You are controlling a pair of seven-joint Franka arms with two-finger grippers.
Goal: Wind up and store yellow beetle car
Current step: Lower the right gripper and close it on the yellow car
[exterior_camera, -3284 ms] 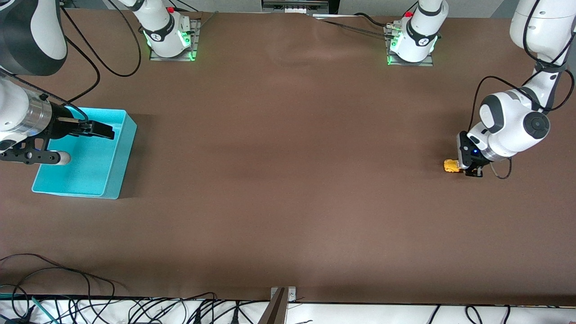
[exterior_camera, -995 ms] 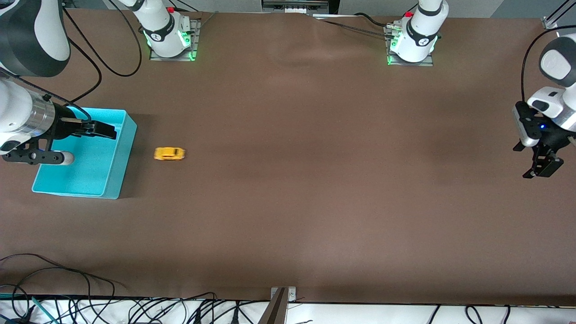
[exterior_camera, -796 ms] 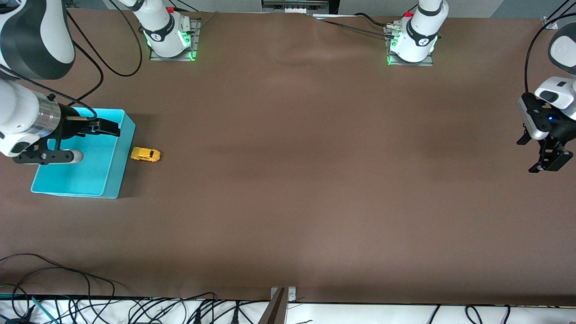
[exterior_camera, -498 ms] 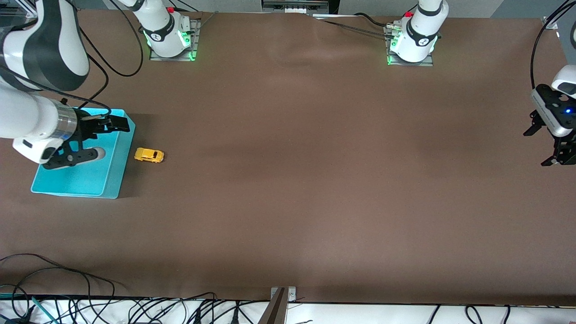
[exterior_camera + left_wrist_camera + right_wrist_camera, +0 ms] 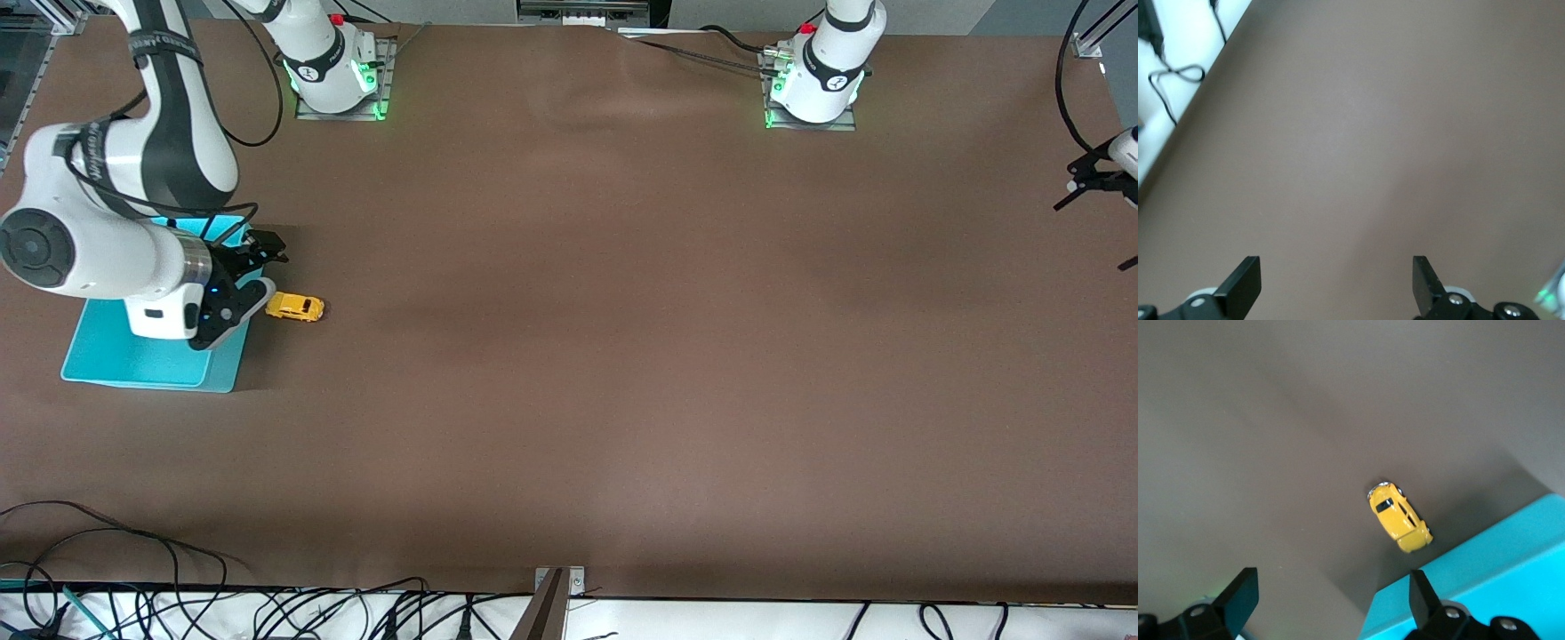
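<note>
Now yellow beetle car (image 5: 295, 307) (image 5: 1399, 525) lies lengthwise toward teal bin (image 5: 133, 364), just beside it; both jaws spread, empty

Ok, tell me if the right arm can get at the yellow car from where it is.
Probably yes: the right gripper hangs open well above the yellow beetle car, which sits on bare table beside the blue bin with nothing over it.

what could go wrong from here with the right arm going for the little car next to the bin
The toy car sits on the table right beside the blue bin. The open right pincer hangs over the bin's edge, so one finger might hit the bin wall on the way down. The car is on its wheels and may roll away if nudged. It is tiny, so the grip could slip. The left pincer waits open at its own end of the table.
</note>
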